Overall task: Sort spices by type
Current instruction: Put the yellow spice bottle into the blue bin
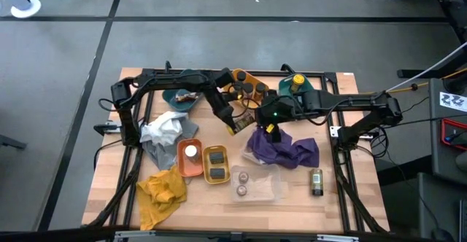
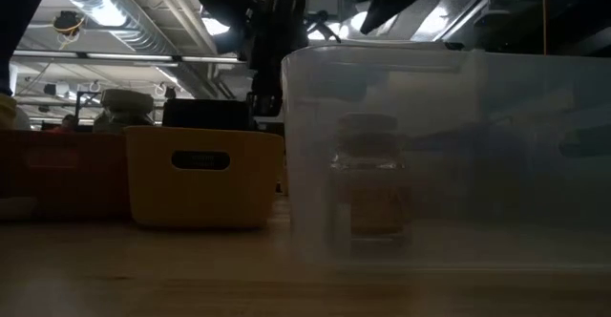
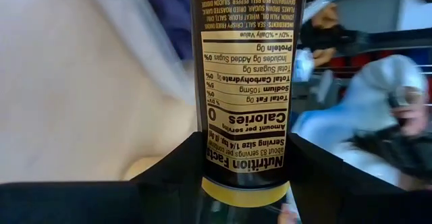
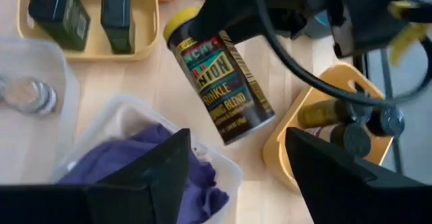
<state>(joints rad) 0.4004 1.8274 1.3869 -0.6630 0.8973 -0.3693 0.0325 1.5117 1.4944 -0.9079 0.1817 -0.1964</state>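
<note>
The left gripper (image 1: 235, 125) is clamping a yellow-lidded spice jar (image 4: 219, 82) at its lid end, near the table's centre. The right wrist view is showing the jar tilted, dark label outward, hanging over bare wood between the yellow tray (image 1: 216, 165) and the amber tray (image 1: 246, 76). In the left wrist view the jar (image 3: 246, 82) is filling the gap between the two dark fingers (image 3: 169, 177).

The right gripper (image 1: 271, 131) is hovering just at 3 o'clock of the left gripper, above the purple cloth (image 1: 288, 149). Its fingers (image 4: 145, 177) are standing apart, gripping nothing.

Locations of the other spices:
- Two dark tins (image 1: 216, 163) are standing in the yellow tray, at 6 o'clock of table centre.
- A white-lidded jar (image 1: 191, 152) is sitting in the orange tray (image 1: 182, 168).
- Two pale-lidded jars (image 1: 243, 184) are standing in the clear container (image 1: 271, 189).
- Black-lidded jars (image 1: 249, 90) are standing in the amber tray at 12 o'clock.
- One jar (image 1: 316, 181) is lying on the table at 4 o'clock.
</note>
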